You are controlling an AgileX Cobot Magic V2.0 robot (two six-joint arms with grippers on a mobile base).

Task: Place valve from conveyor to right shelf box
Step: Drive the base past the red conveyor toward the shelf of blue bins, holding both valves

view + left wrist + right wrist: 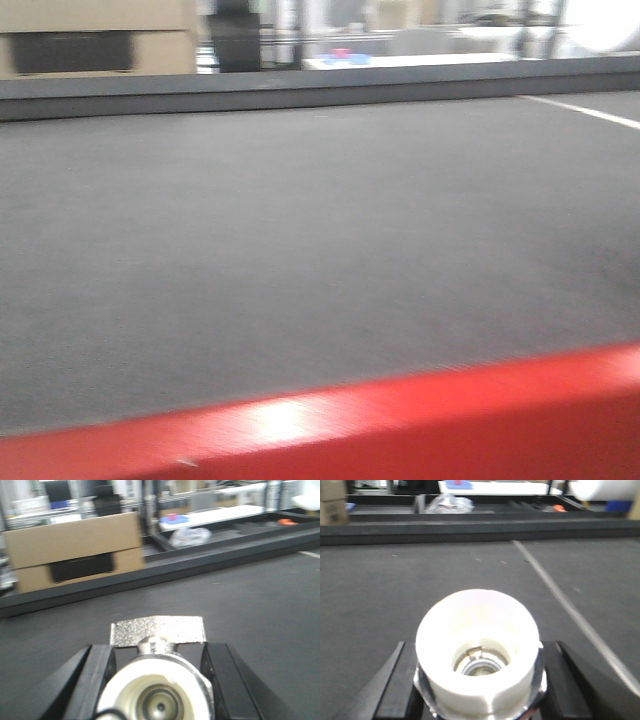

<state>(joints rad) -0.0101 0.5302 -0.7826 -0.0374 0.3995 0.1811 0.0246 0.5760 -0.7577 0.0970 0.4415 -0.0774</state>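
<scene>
Left gripper [157,672] pinches a valve [159,700], right gripper [479,652] pinches another valve [478,625], over the conveyor [300,250]; boxing both remains.

Front view set low behind red edge [400,420], faced across conveyor [300,250]. Wrist views held close above it; far rail [300,95] shared at top.

A rail [300,95] is running along the conveyor's [320,250] far edge, a box [95,40] sitting behind it, far left. A valve [155,695] is sitting between the left fingers [95,680], another valve [480,650] between the right fingers [395,685].
</scene>
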